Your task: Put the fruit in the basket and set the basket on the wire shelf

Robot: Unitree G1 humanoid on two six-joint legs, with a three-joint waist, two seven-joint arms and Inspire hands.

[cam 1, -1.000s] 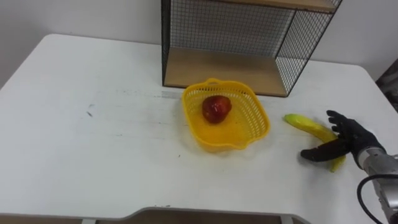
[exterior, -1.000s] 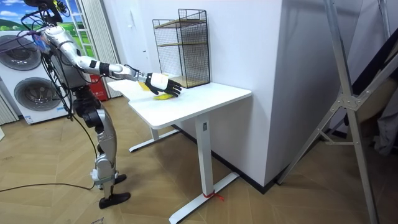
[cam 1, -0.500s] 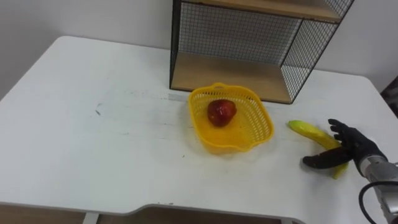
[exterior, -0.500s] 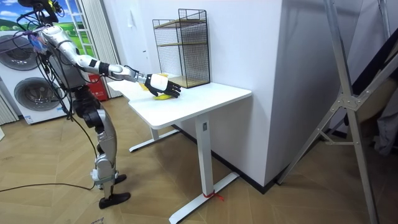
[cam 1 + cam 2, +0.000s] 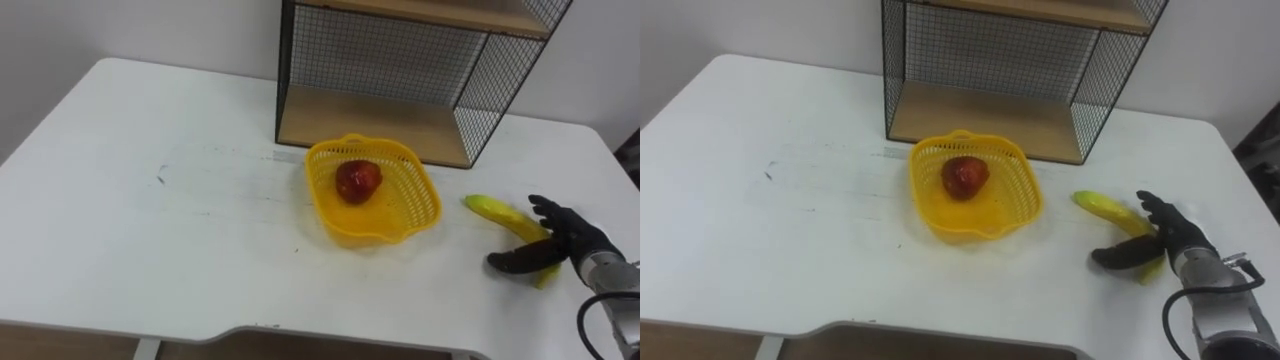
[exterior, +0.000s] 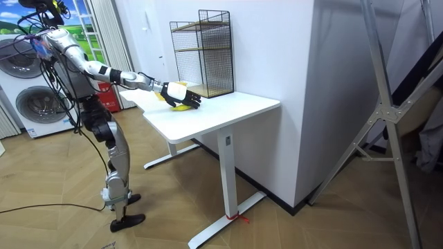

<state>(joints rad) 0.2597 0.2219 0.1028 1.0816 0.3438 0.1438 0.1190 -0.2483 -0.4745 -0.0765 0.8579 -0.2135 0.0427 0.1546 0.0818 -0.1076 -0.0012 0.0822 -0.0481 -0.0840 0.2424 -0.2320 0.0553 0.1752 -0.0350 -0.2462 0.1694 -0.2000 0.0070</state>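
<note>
Near the table's (image 5: 585,165) right edge, right hand (image 5: 563,236) straddles the banana (image 5: 490,208).

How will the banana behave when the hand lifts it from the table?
The banana is curved and lies flat, so it probably will not roll. It looks firm and should keep its shape. The right hand straddles the lower middle, so either end may dip when lifted.
</note>
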